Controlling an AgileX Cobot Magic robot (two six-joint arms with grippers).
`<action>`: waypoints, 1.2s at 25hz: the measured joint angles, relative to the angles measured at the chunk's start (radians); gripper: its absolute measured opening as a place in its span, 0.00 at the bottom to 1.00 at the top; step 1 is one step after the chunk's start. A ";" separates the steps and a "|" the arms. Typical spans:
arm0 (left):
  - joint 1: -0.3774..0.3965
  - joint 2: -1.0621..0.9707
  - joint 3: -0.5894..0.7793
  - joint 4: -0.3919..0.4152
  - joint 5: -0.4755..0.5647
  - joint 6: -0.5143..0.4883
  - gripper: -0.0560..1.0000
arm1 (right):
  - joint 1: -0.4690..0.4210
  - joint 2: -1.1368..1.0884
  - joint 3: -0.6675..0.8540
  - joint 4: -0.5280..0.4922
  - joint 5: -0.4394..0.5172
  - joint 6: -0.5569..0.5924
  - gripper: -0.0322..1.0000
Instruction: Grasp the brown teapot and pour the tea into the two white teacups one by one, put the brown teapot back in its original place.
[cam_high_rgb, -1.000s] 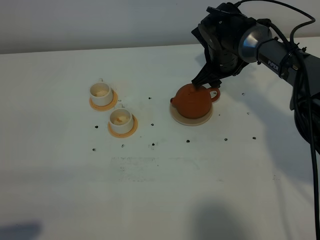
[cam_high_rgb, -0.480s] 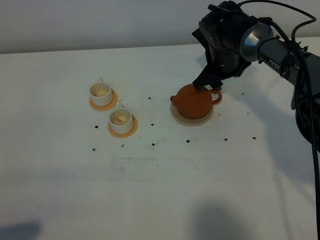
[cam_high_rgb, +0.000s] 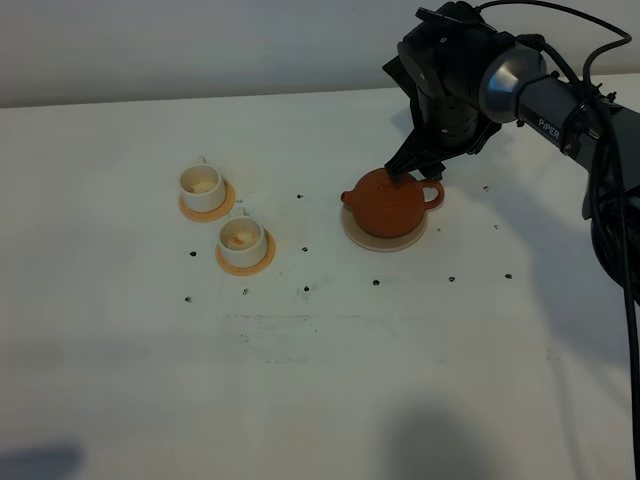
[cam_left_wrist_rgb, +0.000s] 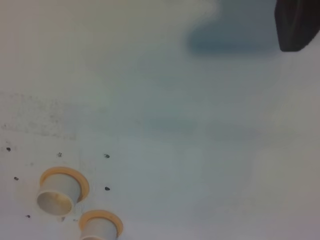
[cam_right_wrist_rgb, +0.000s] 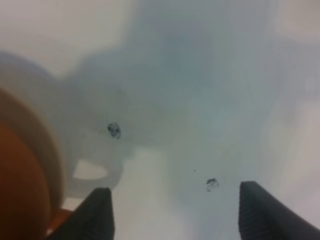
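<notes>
The brown teapot (cam_high_rgb: 386, 201) stands on its cream saucer (cam_high_rgb: 384, 238) right of the table's middle, with its handle pointing right. My right gripper (cam_high_rgb: 414, 168) hangs just above the teapot's far side, by the handle. In the right wrist view the gripper (cam_right_wrist_rgb: 180, 215) is open, its fingers wide apart and nothing between them; the teapot (cam_right_wrist_rgb: 17, 200) shows beside one finger. The two white teacups (cam_high_rgb: 201, 185) (cam_high_rgb: 240, 237) sit on orange-tan coasters at the left; they also show in the left wrist view (cam_left_wrist_rgb: 56, 196) (cam_left_wrist_rgb: 98, 231).
Small black marks dot the white table (cam_high_rgb: 320, 340) around the cups and teapot. The right arm's black cables (cam_high_rgb: 610, 200) hang at the right edge. A dark part (cam_left_wrist_rgb: 297, 25) sits at the edge of the left wrist view.
The right gripper has shifted very slightly above the teapot. The teapot stays on its saucer and the cups have not moved.
</notes>
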 joint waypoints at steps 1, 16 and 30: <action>0.000 0.000 0.000 0.000 0.000 0.000 0.33 | 0.000 0.000 0.000 0.000 0.000 -0.002 0.54; 0.000 0.000 0.000 0.000 0.000 -0.001 0.33 | 0.003 -0.008 0.000 0.048 0.000 -0.051 0.54; 0.000 0.000 0.000 0.000 0.000 -0.001 0.33 | 0.009 -0.060 0.051 0.088 -0.001 -0.112 0.54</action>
